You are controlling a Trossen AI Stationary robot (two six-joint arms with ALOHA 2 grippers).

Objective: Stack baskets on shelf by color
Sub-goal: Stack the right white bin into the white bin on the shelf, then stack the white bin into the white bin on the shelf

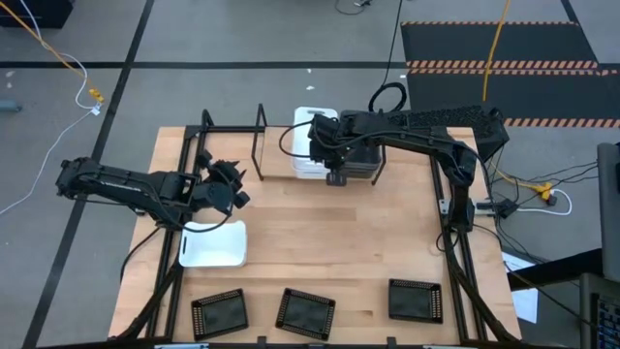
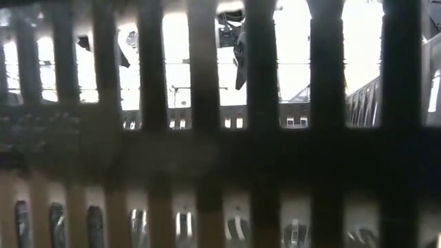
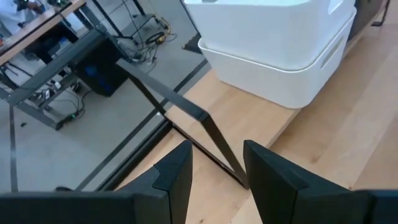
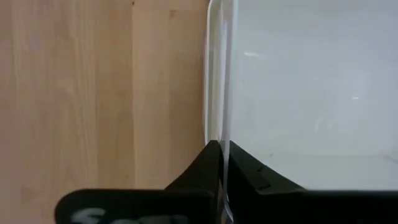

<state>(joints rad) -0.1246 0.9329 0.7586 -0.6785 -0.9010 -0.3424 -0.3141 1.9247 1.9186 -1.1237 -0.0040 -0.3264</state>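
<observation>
Two white baskets (image 3: 273, 50) are stacked at the table's far middle (image 1: 306, 145), beside the shelf's black rods (image 1: 232, 145). A dark grey-brown basket (image 1: 362, 161) stands to their right. My right gripper (image 1: 334, 177) hangs over the stack's near side, shut on a white basket wall (image 4: 219, 149). A third white basket (image 1: 213, 242) rests on its base on the table at the left. My left gripper (image 1: 235, 184) hovers open just beyond it, nothing between its fingers (image 3: 217, 168). My right gripper pinches a white basket's thin wall at its rim (image 4: 217, 124). One finger (image 4: 199, 171) is outside, over the wood, and the other (image 4: 258, 174) is inside the basket. The fingers come from above, pointing steeply down. Whether the basket is lifted, I cannot tell.
Three black gridded trays (image 1: 219, 312) (image 1: 306, 312) (image 1: 415, 299) lie along the near edge. One tray's wall (image 2: 207, 138) blocks most of the low view. A slanted black rod of the shelf frame (image 3: 186, 112) runs just ahead of my left gripper. Bare wood lies mid-table (image 1: 329, 242).
</observation>
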